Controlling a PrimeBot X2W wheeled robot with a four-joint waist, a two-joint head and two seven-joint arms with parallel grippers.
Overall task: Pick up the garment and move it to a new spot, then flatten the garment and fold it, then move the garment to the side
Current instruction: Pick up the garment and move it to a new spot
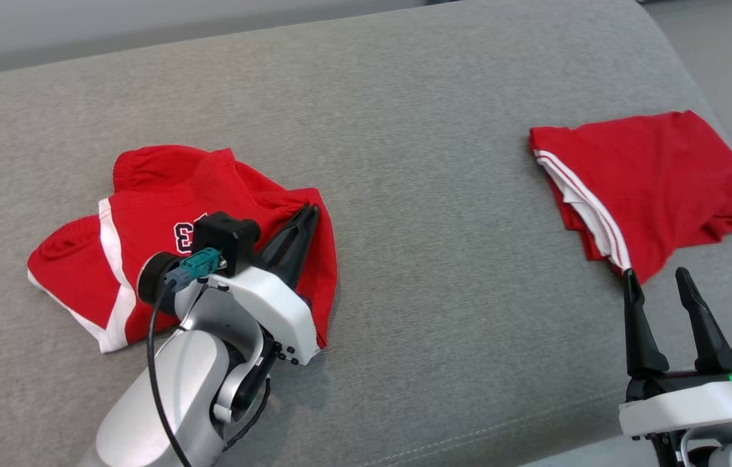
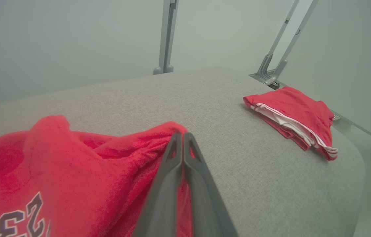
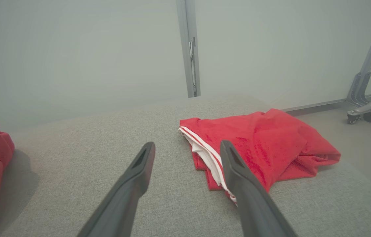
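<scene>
The garment (image 1: 158, 188) is a crumpled red jersey with white stripes and a dark number, lying at the left of the grey padded surface (image 1: 431, 194). My left gripper (image 1: 309, 211) reaches over it, shut on its far right edge. In the left wrist view the pressed-together fingers (image 2: 182, 134) meet the red cloth (image 2: 73, 158) at their tips. My right gripper (image 1: 655, 272) stands open at the lower right, holding nothing. Its left fingertip is close to the near corner of a second, folded red garment (image 1: 651, 175). The right wrist view shows its spread fingers (image 3: 187, 146) before that folded piece (image 3: 258, 141).
The folded red garment (image 2: 297, 108) lies near the pad's right edge, where the surface rounds off to the floor. Grey metal frame legs (image 2: 272, 65) and a post (image 2: 165, 36) stand behind the pad. A wide bare stretch separates the two garments.
</scene>
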